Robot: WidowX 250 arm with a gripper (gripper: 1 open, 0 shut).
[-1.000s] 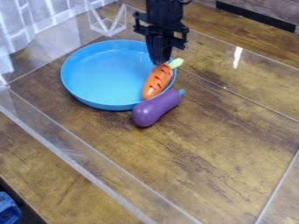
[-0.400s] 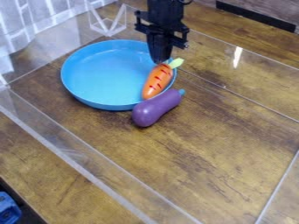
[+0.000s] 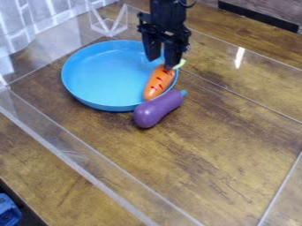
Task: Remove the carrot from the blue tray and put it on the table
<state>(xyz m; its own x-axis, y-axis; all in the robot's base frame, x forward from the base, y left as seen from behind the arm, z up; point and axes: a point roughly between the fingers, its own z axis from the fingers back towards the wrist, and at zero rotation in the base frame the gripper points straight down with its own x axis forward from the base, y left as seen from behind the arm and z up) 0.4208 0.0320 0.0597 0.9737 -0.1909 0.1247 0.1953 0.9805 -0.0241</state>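
Just beside the carrot [image 3: 157,81], an eggplant [image 3: 158,109] lies.

The table [image 3: 224,150] carries the blue tray [image 3: 88,75] and eggplant [image 3: 158,109].

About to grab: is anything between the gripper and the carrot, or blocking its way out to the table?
Nothing sits between the gripper and the carrot; it hangs open over the leafy end. The eggplant lies against the tray rim just in front, so that side is blocked; bare table lies to the right.
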